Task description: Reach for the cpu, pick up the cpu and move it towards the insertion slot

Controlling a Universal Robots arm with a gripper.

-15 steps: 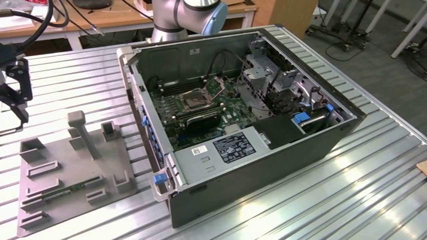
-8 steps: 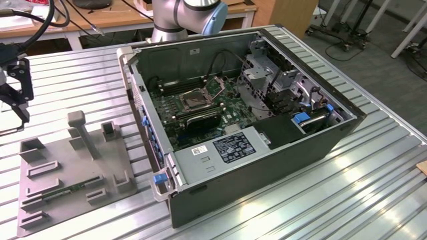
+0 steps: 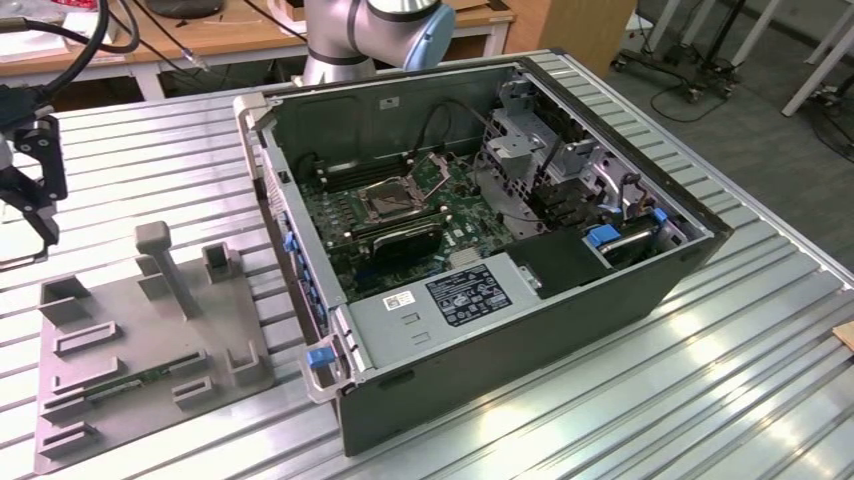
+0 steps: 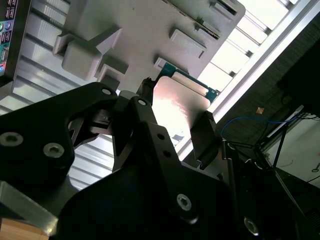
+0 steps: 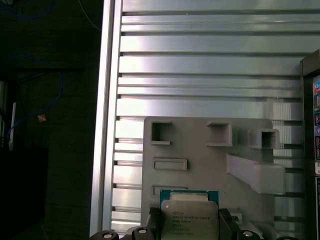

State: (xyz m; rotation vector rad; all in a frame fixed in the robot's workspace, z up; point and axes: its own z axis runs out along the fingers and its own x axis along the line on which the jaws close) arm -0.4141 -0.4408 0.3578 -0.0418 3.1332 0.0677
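The cpu is a thin square chip with a pale metal face on a green edge. It sits clamped between the black fingers of my gripper, with one finger on each side. In the second wrist view the cpu shows in the gripper above the grey tray. In the exterior view my gripper hangs at the exterior view's left, raised off the table beside the tray. The insertion slot, a shiny metal frame with a dark centre, lies on the green board inside the open computer case.
The open computer case stands at the middle, with drive cages and cables at its far side. The grey tray carries upright posts and a green memory stick. The ribbed metal table ends near the gripper.
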